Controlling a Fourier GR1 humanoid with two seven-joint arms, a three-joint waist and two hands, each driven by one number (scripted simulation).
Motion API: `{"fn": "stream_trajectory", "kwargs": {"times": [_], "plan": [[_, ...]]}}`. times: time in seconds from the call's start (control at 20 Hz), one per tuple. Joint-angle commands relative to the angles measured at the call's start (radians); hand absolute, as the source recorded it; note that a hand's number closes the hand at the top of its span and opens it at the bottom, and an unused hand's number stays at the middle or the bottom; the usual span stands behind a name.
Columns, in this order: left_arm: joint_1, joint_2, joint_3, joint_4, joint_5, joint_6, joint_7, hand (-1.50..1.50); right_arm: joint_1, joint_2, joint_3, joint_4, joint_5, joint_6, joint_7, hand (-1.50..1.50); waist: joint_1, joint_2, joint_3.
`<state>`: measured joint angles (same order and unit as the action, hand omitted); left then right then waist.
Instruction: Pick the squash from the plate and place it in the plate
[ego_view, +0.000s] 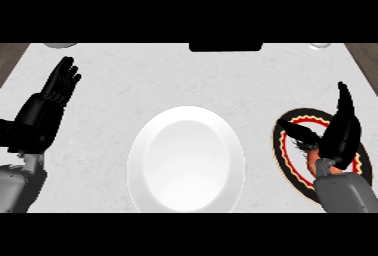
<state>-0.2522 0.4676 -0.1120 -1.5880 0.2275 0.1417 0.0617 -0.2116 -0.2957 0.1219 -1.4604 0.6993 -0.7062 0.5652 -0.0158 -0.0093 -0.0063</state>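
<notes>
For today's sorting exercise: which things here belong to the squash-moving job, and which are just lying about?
Job: squash; patterned plate beneath it; white plate; right hand over the squash.
Lying about: resting left hand; black object at far edge.

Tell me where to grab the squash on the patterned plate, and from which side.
Mostly hidden: the right hand hangs over the patterned plate, and only an orange sliver of the squash shows beside it. Judging by that, come from above and close thumb and fingers across its exposed left flank. Its shape can't be made out.
</notes>
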Motion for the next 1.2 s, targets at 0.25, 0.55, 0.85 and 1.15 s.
{"fn": "stream_trajectory", "kwargs": {"times": [0.25,0.55,0.85,1.15], "plan": [[0.003,0.009,0.022,0.009,0.011,-0.014,0.005,0.00,-0.062,-0.140,0.014,-0.079,-0.002,0.586,0.524,-1.50,0.000,0.000,-0.002],[0.005,-0.003,0.004,-0.019,-0.010,-0.012,0.012,0.00,-0.124,-0.104,0.014,-0.132,-0.135,0.842,0.759,-1.50,0.014,0.004,0.003],[-0.031,0.007,0.047,0.044,0.006,-0.051,-0.012,0.00,-0.076,-0.143,-0.003,-0.192,-0.155,0.913,0.831,-1.50,-0.001,0.007,0.004],[-0.031,-0.015,0.031,-0.014,-0.005,-0.033,0.029,0.00,-0.043,-0.136,-0.013,-0.116,-0.122,0.914,0.838,-1.50,0.014,0.007,0.005]]}}
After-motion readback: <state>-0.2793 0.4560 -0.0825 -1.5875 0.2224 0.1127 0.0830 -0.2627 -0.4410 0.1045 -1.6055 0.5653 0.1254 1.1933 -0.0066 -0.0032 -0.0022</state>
